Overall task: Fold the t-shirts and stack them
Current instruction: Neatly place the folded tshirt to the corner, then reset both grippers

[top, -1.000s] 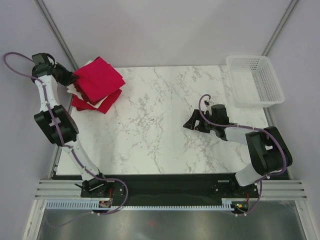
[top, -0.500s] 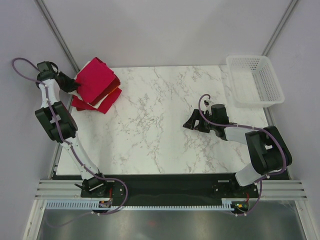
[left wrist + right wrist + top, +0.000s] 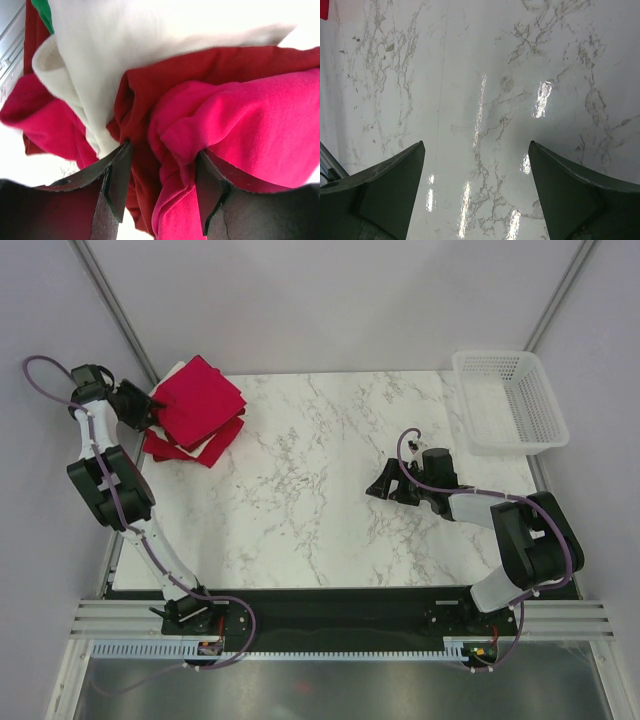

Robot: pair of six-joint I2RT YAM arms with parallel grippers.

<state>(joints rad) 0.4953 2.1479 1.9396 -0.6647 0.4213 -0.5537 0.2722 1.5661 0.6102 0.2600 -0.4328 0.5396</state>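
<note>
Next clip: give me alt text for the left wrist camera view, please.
Close-up of the left gripper, jaws parted, with bunched folds of the crimson t-shirt and the dark red t-shirt between them. A cream t-shirt fills the top of the frame, with a sliver of green fabric in the upper left corner.

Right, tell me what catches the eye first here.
The bright crimson t-shirt tops the stack at the marble table's far left corner, the left gripper at its edge, jaws parted around folds. A white basket sits at the far right corner; the right gripper hangs open mid-table.
</note>
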